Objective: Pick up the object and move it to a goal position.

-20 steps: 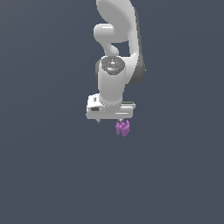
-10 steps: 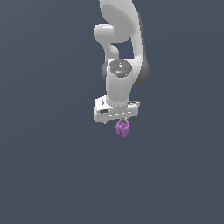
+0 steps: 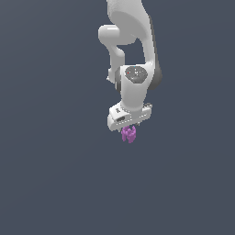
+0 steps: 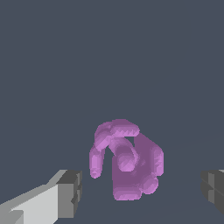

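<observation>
flat, featureless dark grey is filling both views, with no table edge or goal marker showing. against it the white arm is reaching down, and the gripper [image 3: 129,130] is hanging just above the object [image 3: 129,135], a small purple lumpy thing with short prongs. in the wrist view the object [image 4: 126,164] is sitting between the fingers [image 4: 70,193], which are standing wide apart with clear gaps on both sides of it. judging by this, the grasp step is in hand: the next move is calling for closing on the object, then carrying it.
</observation>
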Controlling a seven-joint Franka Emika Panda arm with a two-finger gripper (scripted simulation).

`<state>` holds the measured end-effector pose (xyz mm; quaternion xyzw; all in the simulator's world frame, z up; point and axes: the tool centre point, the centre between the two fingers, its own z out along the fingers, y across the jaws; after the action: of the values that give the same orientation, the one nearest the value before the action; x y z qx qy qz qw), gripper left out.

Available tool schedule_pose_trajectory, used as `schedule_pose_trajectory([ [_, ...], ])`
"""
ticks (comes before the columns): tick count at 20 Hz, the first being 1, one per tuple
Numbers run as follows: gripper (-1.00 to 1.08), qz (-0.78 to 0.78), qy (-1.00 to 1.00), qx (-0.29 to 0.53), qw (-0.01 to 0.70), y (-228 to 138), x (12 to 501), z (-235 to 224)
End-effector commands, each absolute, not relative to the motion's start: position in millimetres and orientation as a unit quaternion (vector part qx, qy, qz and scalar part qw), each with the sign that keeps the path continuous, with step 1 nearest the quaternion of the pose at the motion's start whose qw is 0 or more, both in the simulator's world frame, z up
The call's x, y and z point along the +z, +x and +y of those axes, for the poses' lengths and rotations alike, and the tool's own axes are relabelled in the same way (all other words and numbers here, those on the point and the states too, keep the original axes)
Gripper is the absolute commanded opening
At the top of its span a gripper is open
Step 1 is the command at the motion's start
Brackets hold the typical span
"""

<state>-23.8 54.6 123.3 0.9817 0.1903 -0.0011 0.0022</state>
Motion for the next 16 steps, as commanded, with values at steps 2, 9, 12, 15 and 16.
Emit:
schedule_pose_trajectory([
  [2, 1.00, 0.204, 0.979, 0.000, 0.000, -26, 121, 60],
  [9, 1.00, 0.204, 0.979, 0.000, 0.000, -26, 115, 60],
  [12, 1.00, 0.204, 0.979, 0.000, 0.000, -27, 102, 60],
  [15, 1.00, 0.205, 0.979, 0.000, 0.000, -27, 86, 60],
  [16, 1.00, 0.206, 0.979, 0.000, 0.000, -28, 81, 61],
])
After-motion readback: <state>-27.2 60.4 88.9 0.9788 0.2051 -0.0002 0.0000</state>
